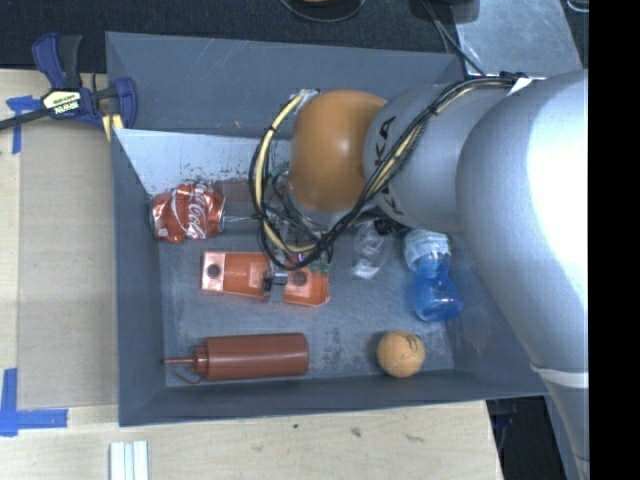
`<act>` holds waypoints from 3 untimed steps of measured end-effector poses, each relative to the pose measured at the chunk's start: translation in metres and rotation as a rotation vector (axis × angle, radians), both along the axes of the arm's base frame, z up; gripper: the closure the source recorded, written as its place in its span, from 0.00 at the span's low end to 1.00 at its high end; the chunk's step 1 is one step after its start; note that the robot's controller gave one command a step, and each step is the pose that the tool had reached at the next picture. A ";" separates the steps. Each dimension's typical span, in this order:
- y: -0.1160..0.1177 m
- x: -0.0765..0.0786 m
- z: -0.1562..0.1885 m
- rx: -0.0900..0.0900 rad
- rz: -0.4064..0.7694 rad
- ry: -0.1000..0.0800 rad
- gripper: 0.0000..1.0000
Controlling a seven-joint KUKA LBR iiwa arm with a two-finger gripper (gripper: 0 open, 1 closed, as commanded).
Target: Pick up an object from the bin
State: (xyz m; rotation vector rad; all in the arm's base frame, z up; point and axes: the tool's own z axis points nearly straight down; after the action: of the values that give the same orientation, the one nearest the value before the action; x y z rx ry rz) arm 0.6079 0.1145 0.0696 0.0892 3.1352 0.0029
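A grey bin (140,368) seen from above. The arm enters from the right, with its orange cover (335,148) and looped cables (268,168) over the middle. The end effector (283,271) sits low at an orange block (232,274) in the bin's centre, apparently touching it towards its right end. The cables hide it, so I cannot tell whether it is open or closed, or whether it has hold of anything.

Likely risks: a grip so far off the block's middle could let the block tilt or slip when lifted. The cables hang close above the block and might snag it.

Count, placed from the block:
- one block
- one crushed red can (188,212), up-left
- one brown bottle (255,356), lying below
- one tan ball (400,353), down-right
- one blue bottle (430,278), right
- one clear piece (368,258), between block and blue bottle
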 end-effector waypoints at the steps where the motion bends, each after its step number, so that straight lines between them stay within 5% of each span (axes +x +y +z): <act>1: -0.019 -0.014 0.002 0.000 -0.332 0.001 1.00; 3: -0.019 -0.014 0.003 0.000 -0.332 0.001 1.00</act>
State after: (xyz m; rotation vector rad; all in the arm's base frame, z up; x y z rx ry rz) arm 0.5943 0.0956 0.0726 0.6061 3.0782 0.0022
